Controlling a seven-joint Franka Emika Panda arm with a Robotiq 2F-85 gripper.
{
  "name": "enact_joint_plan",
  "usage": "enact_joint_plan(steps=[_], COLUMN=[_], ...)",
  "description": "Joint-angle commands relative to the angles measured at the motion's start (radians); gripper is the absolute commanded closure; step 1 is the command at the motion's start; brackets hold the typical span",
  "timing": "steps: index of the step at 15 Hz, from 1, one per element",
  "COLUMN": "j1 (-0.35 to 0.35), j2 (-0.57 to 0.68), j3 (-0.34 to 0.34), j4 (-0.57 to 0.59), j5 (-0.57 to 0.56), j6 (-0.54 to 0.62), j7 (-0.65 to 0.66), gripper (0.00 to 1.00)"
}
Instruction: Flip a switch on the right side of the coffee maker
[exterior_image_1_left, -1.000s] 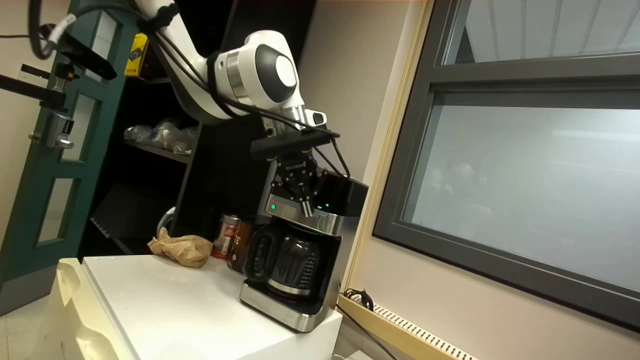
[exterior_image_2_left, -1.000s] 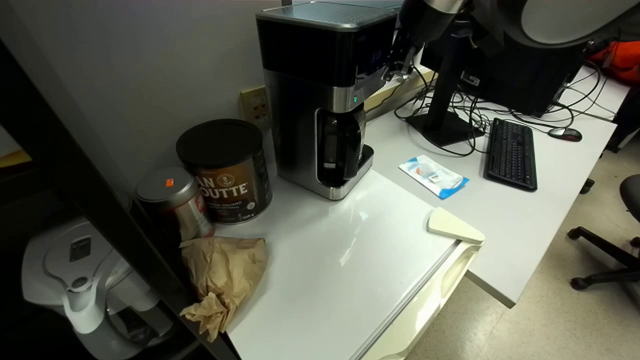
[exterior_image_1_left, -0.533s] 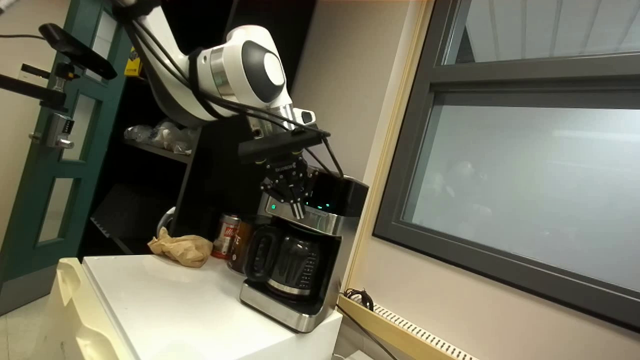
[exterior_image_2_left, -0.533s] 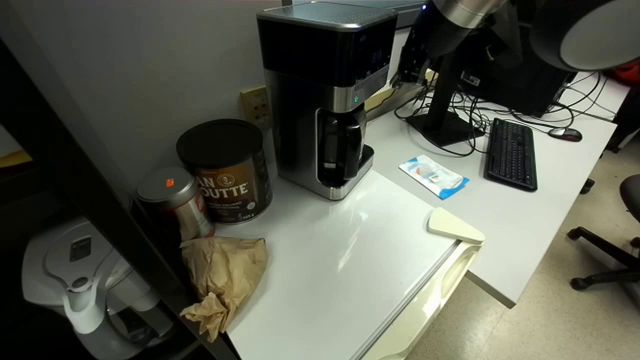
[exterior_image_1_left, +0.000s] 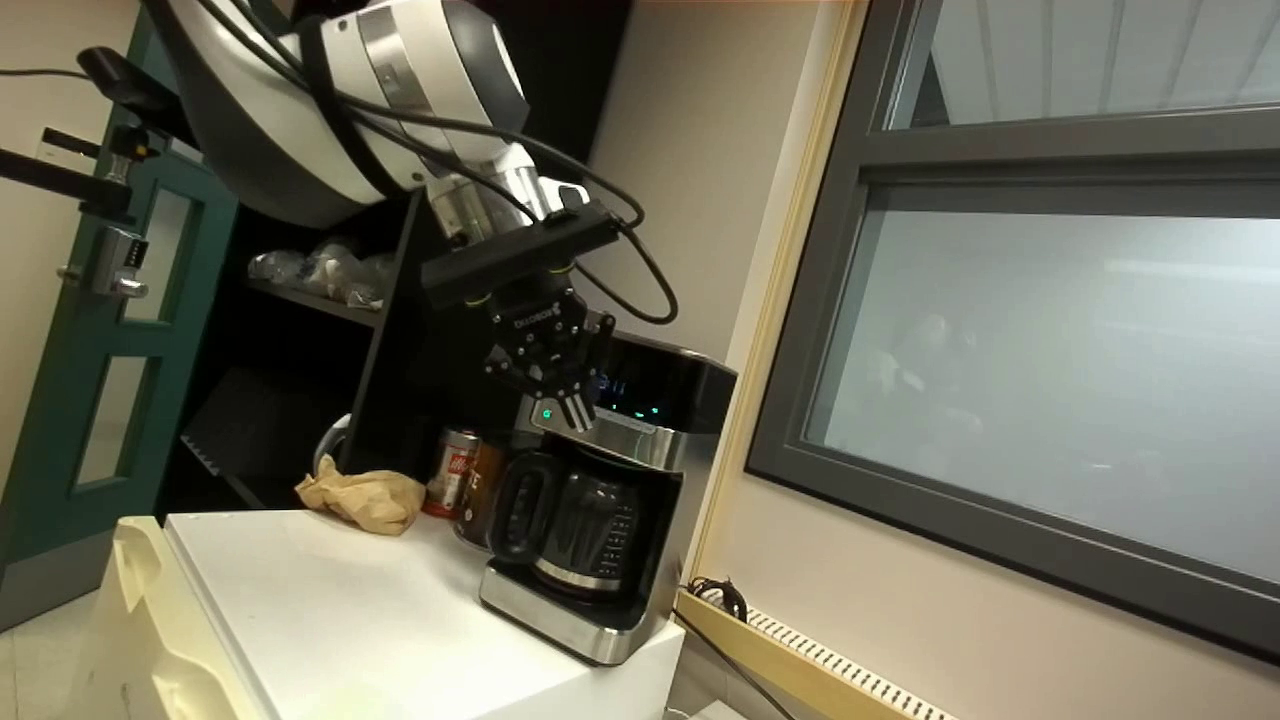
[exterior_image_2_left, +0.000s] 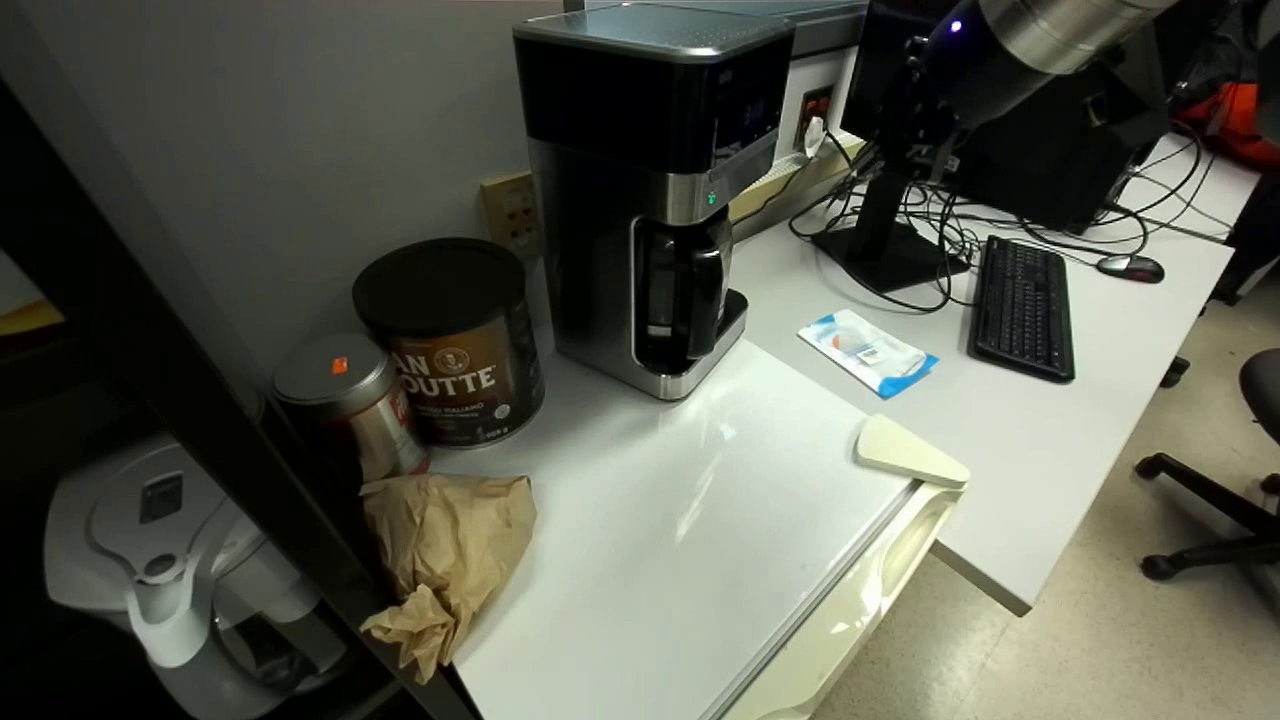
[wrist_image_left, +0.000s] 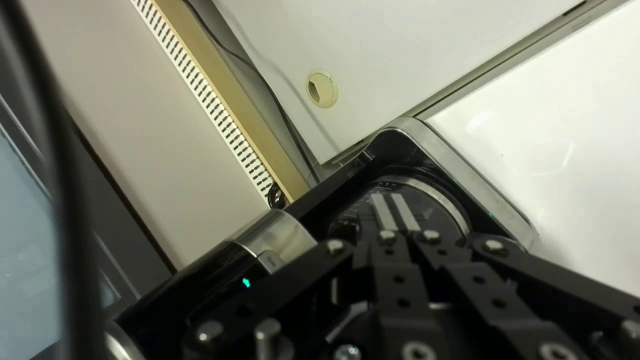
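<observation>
The claw (exterior_image_1_left: 577, 412) hangs in front of the coffee maker (exterior_image_2_left: 615, 200), apart from it, fingers (wrist_image_left: 383, 212) together, nothing held. A green light (exterior_image_1_left: 547, 413) is lit, but the switch cannot be made out, so the flip is unconfirmed; if undone, approach and press are left. Below the claw, the base (exterior_image_1_left: 553, 618) sits close to an edge of the white top (exterior_image_2_left: 620, 580); room on the claw's side of the front looks ample for backing off.
</observation>
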Motion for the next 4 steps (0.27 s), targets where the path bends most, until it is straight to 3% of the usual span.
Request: enact_joint_plan(steps=[1,4], j1=[0.066,0.084], j2=[-0.083,-0.112], j3=[-0.088,-0.118], j4=[-0.113,-0.149], j5=[-0.125,-0.196], j6=[0.042,0.045], j7=[0.082,0.119], gripper=[1.00,1.00])
